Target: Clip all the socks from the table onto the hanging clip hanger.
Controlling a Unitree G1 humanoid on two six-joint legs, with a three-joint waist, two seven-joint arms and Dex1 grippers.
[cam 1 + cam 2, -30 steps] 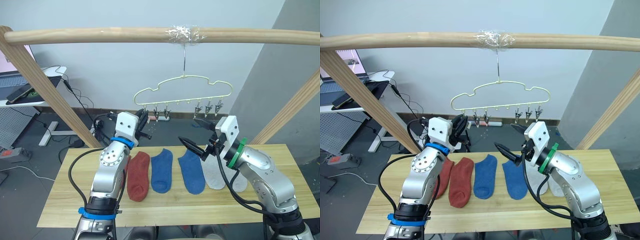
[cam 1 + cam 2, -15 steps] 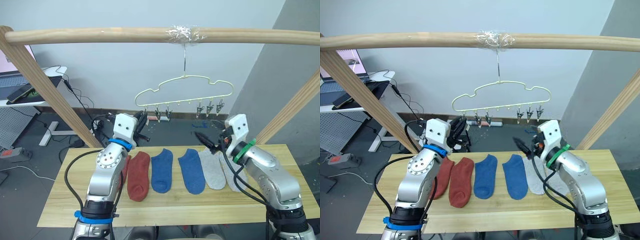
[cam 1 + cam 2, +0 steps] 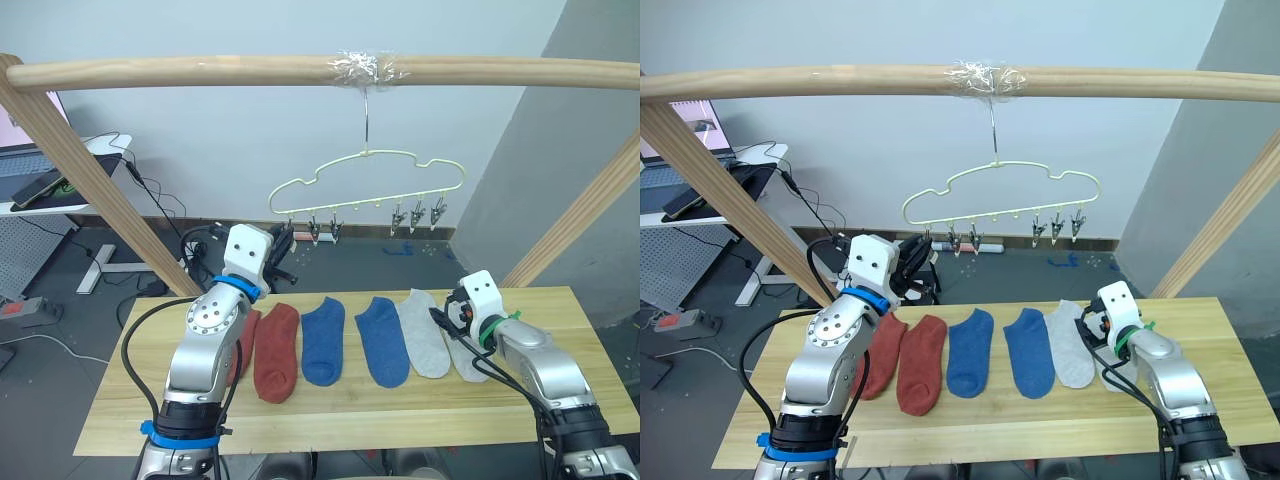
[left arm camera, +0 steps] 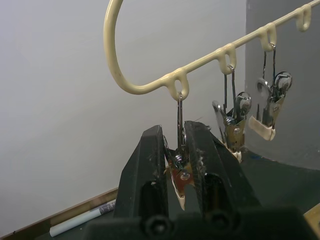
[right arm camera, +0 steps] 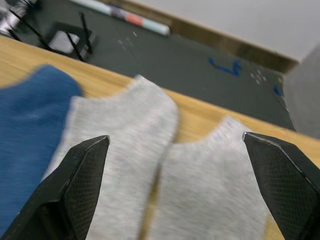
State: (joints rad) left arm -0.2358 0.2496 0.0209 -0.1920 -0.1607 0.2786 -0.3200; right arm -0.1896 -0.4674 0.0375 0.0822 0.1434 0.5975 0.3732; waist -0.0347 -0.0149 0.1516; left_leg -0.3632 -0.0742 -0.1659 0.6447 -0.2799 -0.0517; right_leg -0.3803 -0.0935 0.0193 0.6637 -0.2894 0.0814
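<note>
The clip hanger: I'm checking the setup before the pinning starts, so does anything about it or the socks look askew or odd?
Nothing stands out. The clip hanger hangs roughly level from the taped wooden pole, its clips hang straight, and the six socks lie flat in a row on the table. The left gripper is shut on the endmost clip.

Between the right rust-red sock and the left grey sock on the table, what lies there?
Two blue socks lie side by side, seen in both eye views.
</note>
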